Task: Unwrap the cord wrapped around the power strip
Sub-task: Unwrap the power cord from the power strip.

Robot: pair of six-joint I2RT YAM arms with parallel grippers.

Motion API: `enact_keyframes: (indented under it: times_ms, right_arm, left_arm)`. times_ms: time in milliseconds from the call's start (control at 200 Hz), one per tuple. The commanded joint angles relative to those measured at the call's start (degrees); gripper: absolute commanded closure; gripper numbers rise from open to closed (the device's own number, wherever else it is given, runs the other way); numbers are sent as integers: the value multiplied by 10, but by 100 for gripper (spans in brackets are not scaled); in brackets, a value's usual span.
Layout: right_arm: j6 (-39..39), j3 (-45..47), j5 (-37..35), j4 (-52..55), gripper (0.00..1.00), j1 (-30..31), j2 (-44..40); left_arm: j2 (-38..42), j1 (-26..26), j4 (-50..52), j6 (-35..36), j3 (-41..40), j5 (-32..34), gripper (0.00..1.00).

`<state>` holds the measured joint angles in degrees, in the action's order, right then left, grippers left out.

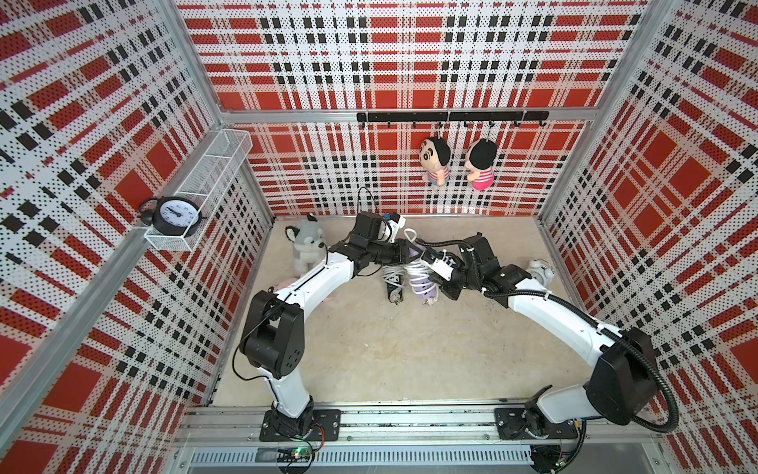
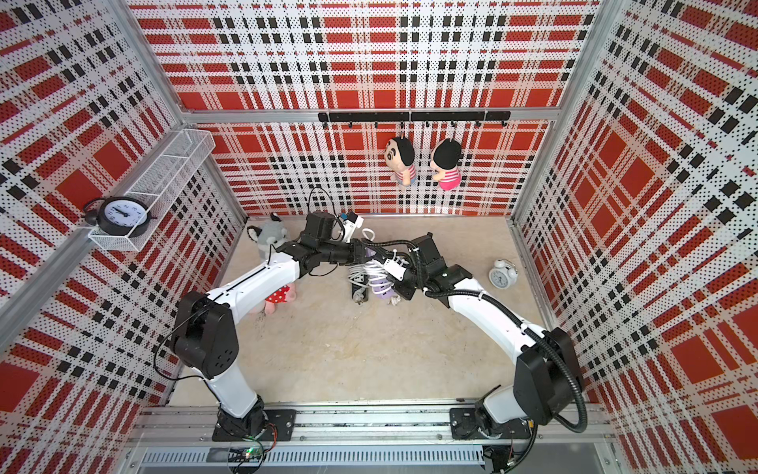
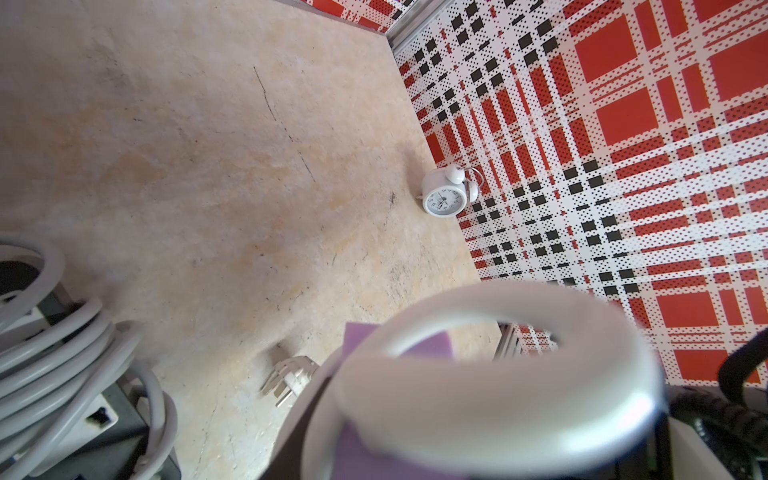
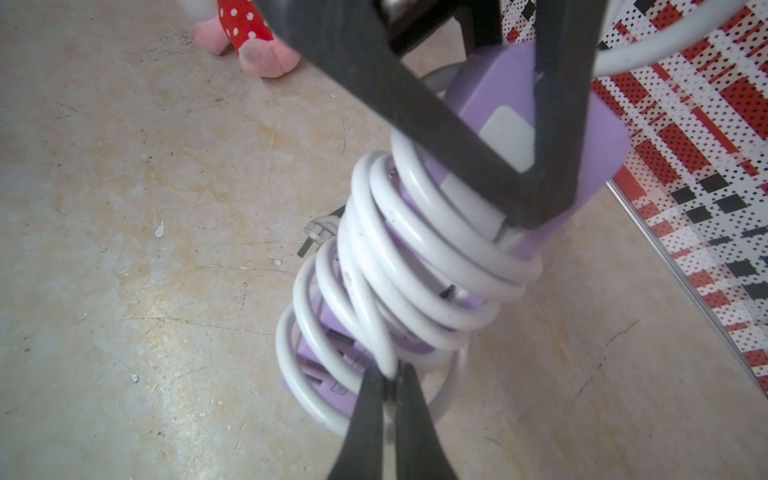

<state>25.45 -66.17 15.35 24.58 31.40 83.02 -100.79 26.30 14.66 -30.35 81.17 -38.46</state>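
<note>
Find the strip (image 1: 422, 283) just below the middle of the frame in both top views, tilted with one end raised and the cord (image 4: 415, 249) wound round it in many close turns. Note the left gripper (image 1: 406, 252) clenched across that raised end, its black fingers (image 4: 436, 124) lying over the purple body in the right wrist view. Note the right gripper (image 4: 390, 374) nipped tight on a single strand of a low turn, near the socket end. Judged from this: early in the unwinding, with most turns still to come off.

Hold the left grip firm and level to stop the body twisting. Carry the pinched strand round the body against the winding. Avoid pulling straight outward, which is likely to cinch the neighbouring turns. Lead the strand off past the lower, free end, never toward the left fingers. Watch the crossing of strands just above the pinch, probably one turn lying over another, and lift the outer one first. Mind the plug (image 3: 291, 374) on the floor (image 3: 208, 166) by the lower end, and pass it through each loop rather than dragging it. Steer clear of the second strip (image 1: 391, 292) and its grey cord (image 3: 62, 340), just to the left in the top views. Regrip after each half-turn rather than overreaching.
</note>
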Motion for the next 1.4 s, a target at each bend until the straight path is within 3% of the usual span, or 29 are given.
enact_keyframes:
  times_ms: [0,336,726,982,1102,1242,1393]
  right_arm:
    - [-1,-23,9,13,100,4,-14]
    - [-36,-60,81,9,100,17,-33]
    - [-52,-76,101,-41,100,18,-44]
    - [-108,-74,111,-87,100,18,-52]
    - [-105,-89,84,-37,99,16,-41]
    - [-75,-89,27,62,80,8,-34]
    - [-69,-67,23,106,78,32,-20]
  left_arm:
    - [8,6,-19,3,22,10,100]
    - [2,35,-16,16,10,130,100]
    - [-5,54,13,48,-2,183,100]
    - [-4,60,14,58,-15,230,100]
    - [-3,45,-17,39,-32,162,100]
    - [-1,13,-33,27,-39,109,100]
    - [-11,-13,-44,5,-29,59,100]
